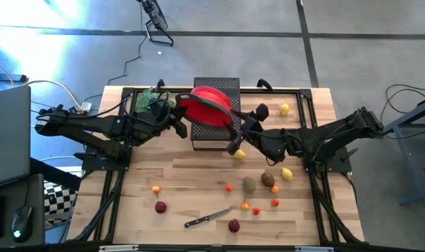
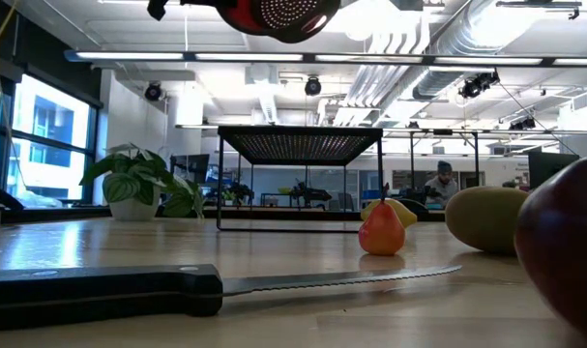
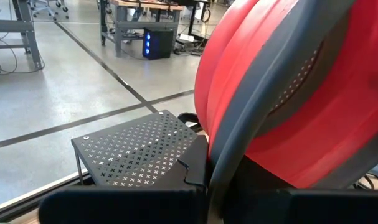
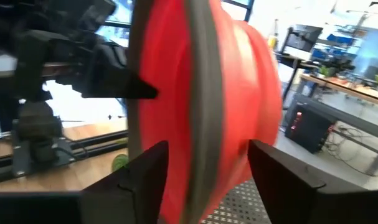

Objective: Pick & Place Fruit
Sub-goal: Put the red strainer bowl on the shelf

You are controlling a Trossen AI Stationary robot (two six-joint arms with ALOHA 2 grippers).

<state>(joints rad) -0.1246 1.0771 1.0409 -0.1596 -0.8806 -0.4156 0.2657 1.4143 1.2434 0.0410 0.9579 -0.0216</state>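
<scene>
Red colander [image 1: 211,105] hangs over the black rack [image 1: 216,143], clamped by the left hand [image 1: 178,120], right hand [image 1: 234,129] straddling its rim, fingers apart; judged step: handover, so the fruit [image 1: 267,179] awaits picking.

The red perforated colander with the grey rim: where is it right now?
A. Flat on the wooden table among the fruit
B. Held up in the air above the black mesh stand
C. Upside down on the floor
B: the red perforated colander hangs over the black mesh stand, gripped by the left gripper.
</scene>
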